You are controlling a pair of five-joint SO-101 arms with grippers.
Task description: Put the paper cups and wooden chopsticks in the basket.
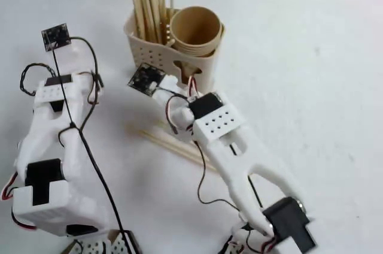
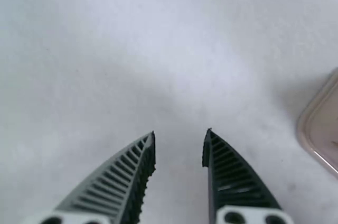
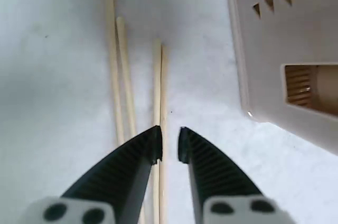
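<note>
A beige basket (image 1: 170, 59) stands at the back middle of the table, also seen as a perforated wall (image 3: 285, 34). It holds a bundle of wooden chopsticks (image 1: 152, 11) standing upright and stacked paper cups (image 1: 195, 29). Several loose chopsticks (image 1: 173, 143) lie on the table in front of the basket. In the right wrist view they lie as two pairs (image 3: 158, 81). My right gripper (image 3: 169, 146) is low over them, narrowly open, one fingertip (image 3: 153, 147) over the nearer pair. My left gripper (image 2: 179, 135) is open over bare table, holding nothing.
The white tabletop (image 1: 323, 86) has free room to the right of the basket. The left arm (image 1: 54, 104) rests folded at the left with black cables (image 1: 90, 146) trailing across the table. A basket corner (image 2: 322, 129) is beside the left gripper.
</note>
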